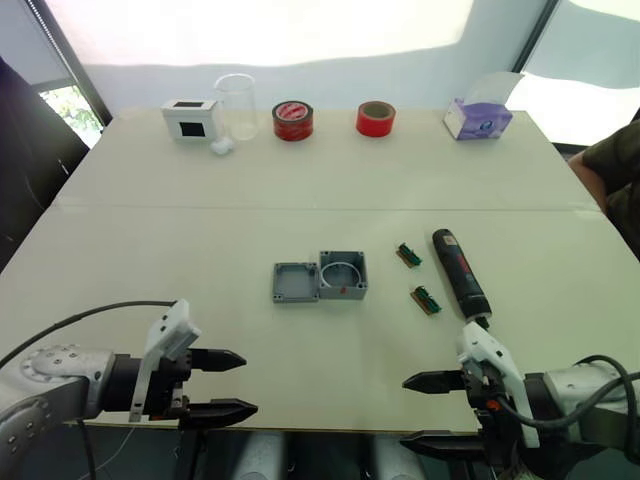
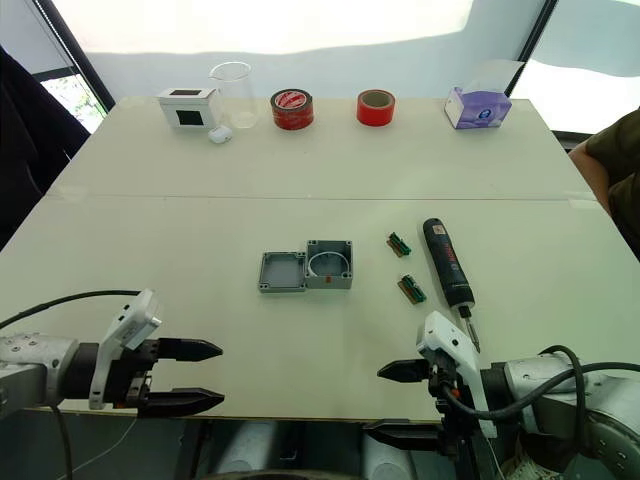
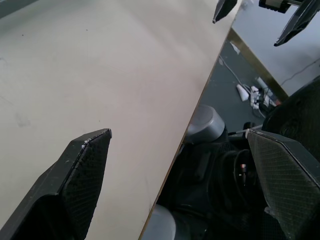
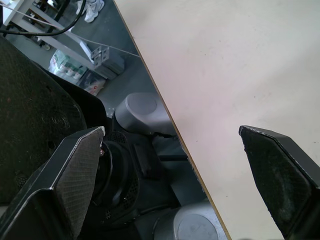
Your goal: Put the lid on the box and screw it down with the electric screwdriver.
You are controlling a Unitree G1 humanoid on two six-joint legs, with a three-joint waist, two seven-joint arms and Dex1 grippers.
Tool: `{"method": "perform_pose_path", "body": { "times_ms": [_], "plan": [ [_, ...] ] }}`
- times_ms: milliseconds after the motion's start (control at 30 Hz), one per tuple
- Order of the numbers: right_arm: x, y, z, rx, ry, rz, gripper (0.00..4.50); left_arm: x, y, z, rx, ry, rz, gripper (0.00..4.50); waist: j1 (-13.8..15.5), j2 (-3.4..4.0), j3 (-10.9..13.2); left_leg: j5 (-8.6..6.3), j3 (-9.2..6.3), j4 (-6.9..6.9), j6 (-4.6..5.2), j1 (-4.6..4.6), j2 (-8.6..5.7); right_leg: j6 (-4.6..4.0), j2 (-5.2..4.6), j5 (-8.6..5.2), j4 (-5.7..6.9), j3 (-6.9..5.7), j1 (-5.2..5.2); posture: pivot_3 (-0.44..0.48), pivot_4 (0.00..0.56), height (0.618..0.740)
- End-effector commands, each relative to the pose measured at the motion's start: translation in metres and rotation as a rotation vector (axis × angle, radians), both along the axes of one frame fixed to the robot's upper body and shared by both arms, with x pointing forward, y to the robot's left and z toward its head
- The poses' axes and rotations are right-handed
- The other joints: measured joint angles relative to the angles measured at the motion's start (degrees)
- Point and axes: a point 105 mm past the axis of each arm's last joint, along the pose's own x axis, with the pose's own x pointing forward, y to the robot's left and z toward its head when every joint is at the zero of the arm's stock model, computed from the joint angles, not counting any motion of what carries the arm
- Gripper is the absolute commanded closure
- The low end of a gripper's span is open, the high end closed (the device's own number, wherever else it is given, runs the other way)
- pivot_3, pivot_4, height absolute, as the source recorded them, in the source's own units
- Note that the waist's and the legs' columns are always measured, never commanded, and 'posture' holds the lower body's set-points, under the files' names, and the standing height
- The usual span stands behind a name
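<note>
Your left claw sits at the lower left of the frame, fingers spread wide, holding nothing and touching nothing; it straddles the near edge of the worktop. Your right claw at the lower right is just as wide open and empty, one finger over the worktop, the other below its near edge.

At centre frame you have one box, open side up, and one lid touching its left side, both flat on the worktop. One electric screwdriver lies to the right of them, its thin tip pointing down toward your right claw. Between box and screwdriver lie two small green parts, apart from each other.

Along the far edge, at the top of the frame, you can count one white box with a black face, one clear cup, two red tape rolls and one purple tissue box.

Bare worktop lies between both claws and the box. A person's arm shows at the right edge.
</note>
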Motion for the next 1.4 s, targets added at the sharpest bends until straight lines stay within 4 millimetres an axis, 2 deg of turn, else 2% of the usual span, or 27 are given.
{"method": "perform_pose_path", "body": {
  "times_ms": [33, 567, 667, 867, 933, 1000, 1067, 1133, 1200, 1333, 1400],
  "plan": [
    [0.003, 0.001, 0.005, 0.023, -0.026, -0.001, 0.0, 0.001, -0.001, 0.003, -0.007, -0.004, -0.005, 0.06, 0.0, 0.0, 0.0, 0.0, 0.0, 0.01, 0.0, 0.0, 0.0, 0.0, 0.0, 0.0, 0.0, 0.0, 0.0, 0.0, 0.15, 0.74],
    [0.023, 0.018, 0.012, 0.068, -0.08, -0.049, 0.0, 0.012, -0.004, 0.006, 0.014, -0.055, 0.029, 0.06, 0.0, -0.02, 0.0, 0.01, -0.01, 0.03, -0.02, 0.03, 0.0, 0.0, 0.02, 0.01, 0.06, 0.02, 0.02, 0.0, 0.15, 0.74],
    [0.043, 0.018, 0.013, 0.043, -0.163, -0.124, 0.0, 0.02, -0.005, 0.006, 0.029, -0.072, 0.072, 0.06, 0.0, -0.11, -0.1, 0.02, -0.01, 0.04, -0.03, 0.04, 0.0, 0.01, 0.02, 0.01, 0.08, 0.02, 0.02, 0.0, 0.15, 0.74],
    [0.054, 0.022, 0.02, 0.082, -0.181, -0.169, 0.0, 0.032, -0.002, 0.011, 0.052, -0.111, 0.108, 0.06, 0.0, -0.11, -0.1, 0.06, -0.01, 0.05, -0.1, 0.05, -0.01, 0.01, 0.07, 0.01, 0.25, 0.04, -0.03, 0.0, 0.15, 0.74],
    [0.061, 0.025, 0.033, 0.122, -0.238, -0.184, 0.0, 0.047, 0.006, 0.016, 0.083, -0.135, 0.154, 0.06, 0.0, -0.12, -0.1, 0.07, -0.01, 0.05, -0.12, 0.05, -0.01, 0.02, 0.07, 0.02, 0.37, 0.05, -0.08, 0.0, 0.15, 0.74],
    [0.074, 0.026, 0.055, 0.22, -0.305, -0.24, 0.0, 0.073, 0.015, 0.037, 0.092, -0.211, 0.19, 0.06, 0.1, -0.21, 0.0, 0.15, -0.04, 0.09, -0.24, 0.07, 0.0, 0.01, 0.12, 0.01, 0.53, 0.02, -0.1, 0.0, 0.15, 0.74],
    [0.083, 0.027, 0.067, 0.267, -0.343, -0.279, 0.0, 0.094, 0.015, 0.058, 0.115, -0.332, 0.16, 0.06, 0.1, -0.21, 0.0, 0.22, -0.17, 0.26, -0.33, 0.08, 0.02, -0.01, 0.22, 0.02, 0.71, -0.05, -0.06, 0.0, 0.15, 0.74],
    [0.085, 0.031, 0.068, 0.271, -0.35, -0.279, 0.0, 0.109, 0.007, 0.072, 0.148, -0.422, 0.083, 0.06, 0.0, -0.21, -0.1, 0.22, -0.17, 0.33, -0.32, 0.09, 0.01, -0.03, 0.4, 0.03, 0.71, -0.11, -0.02, 0.0, 0.15, 0.74],
    [0.084, 0.037, 0.066, 0.264, -0.356, -0.269, 0.0, 0.116, -0.007, 0.083, 0.16, -0.413, -0.011, 0.06, 0.1, -0.23, 0.0, 0.19, -0.13, 0.35, -0.26, 0.09, -0.02, -0.02, 0.42, 0.03, 0.7, -0.1, 0.03, 0.0, 0.15, 0.74],
    [0.083, 0.042, 0.065, 0.251, -0.37, -0.257, 0.0, 0.123, -0.026, 0.088, 0.229, -0.41, -0.171, 0.06, -0.4, -0.23, 0.0, 0.12, -0.02, 0.53, -0.12, -0.02, -0.02, 0.21, 0.47, 0.15, 0.73, -0.04, -0.04, 0.0, 0.15, 0.74],
    [0.08, 0.038, 0.051, 0.146, -0.373, -0.23, 0.0, 0.131, -0.051, 0.084, 0.266, -0.506, -0.338, 0.06, -0.5, -0.24, 0.0, 0.11, 0.03, 0.56, -0.08, -0.02, -0.01, 0.24, 0.49, 0.14, 0.76, -0.01, -0.06, 0.0, 0.15, 0.74]
  ]
}}
